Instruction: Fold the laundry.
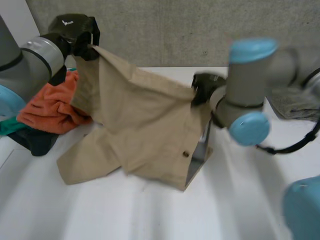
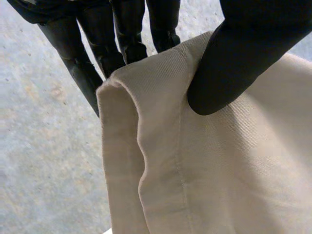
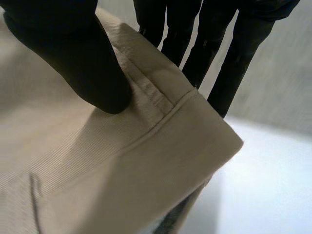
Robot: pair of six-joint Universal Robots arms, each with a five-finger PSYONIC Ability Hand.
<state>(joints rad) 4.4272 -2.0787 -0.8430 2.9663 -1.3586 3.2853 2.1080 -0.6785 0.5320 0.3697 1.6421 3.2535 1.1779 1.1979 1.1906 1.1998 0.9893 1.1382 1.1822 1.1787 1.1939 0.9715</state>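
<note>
Head view: left hand (image 1: 76,31), right hand (image 1: 203,88) pinch beige garment (image 1: 142,125) corners

The left arm (image 1: 30,62) was lifted, carrying the left hand (image 1: 75,31) high. That hand's thumb (image 2: 234,68) pressed toward its straight fingers (image 2: 122,34), pinching the beige shorts (image 1: 145,125) at one corner. The right arm (image 1: 250,85) folded inward with the right hand (image 1: 202,87) lower, its thumb (image 3: 73,58) and fingers (image 3: 234,58) likewise pinching the shorts' waistband.
</note>
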